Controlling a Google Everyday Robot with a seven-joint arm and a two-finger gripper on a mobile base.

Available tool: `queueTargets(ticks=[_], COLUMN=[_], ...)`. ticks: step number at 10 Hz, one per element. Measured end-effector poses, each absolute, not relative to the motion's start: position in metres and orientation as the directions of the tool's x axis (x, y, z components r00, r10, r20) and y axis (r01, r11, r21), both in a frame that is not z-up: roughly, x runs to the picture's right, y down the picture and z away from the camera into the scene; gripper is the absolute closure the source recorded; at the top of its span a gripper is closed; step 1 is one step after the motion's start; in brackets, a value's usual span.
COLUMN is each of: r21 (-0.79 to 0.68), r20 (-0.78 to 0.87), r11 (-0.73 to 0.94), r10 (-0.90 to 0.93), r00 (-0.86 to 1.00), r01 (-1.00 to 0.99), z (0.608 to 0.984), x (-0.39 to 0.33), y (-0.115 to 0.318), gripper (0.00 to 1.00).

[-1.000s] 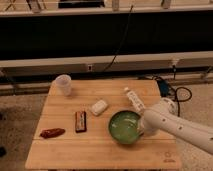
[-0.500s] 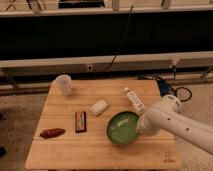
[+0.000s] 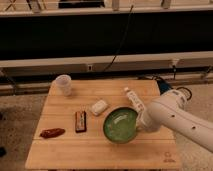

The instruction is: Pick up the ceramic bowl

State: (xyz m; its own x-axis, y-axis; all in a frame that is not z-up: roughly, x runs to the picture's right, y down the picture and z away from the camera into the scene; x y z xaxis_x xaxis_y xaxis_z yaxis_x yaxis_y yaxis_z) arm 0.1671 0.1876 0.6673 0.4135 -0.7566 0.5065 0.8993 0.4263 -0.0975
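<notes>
One ceramic bowl point(image 3: 120, 125) tilted, mouth facing left, tool point(image 3: 140, 120) gripping its right rim.

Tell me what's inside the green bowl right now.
The ceramic bowl looks empty; only pale glare shows on its green inside. The gripper sits at its right rim, and the arm covers that edge and the table beyond.

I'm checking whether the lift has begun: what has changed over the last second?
The ceramic bowl has tipped up, its inside now facing the camera, with the hand at its right rim. The arm shifted slightly. The cup, white packet, brown bar and red item stayed put.
</notes>
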Motion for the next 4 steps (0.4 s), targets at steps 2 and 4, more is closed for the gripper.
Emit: queueTargets(ticks=[2, 4], r21=[-0.103, -0.103], r20=[0.508, 0.509], r11=[0.424, 0.420], r10=[-0.755, -0.757], r00=[0.414, 0.410], r01=[0.900, 0.902], z=[0.673, 0.680], x=[0.169, 0.169], y=[0.182, 0.179], gripper=[1.00, 1.00])
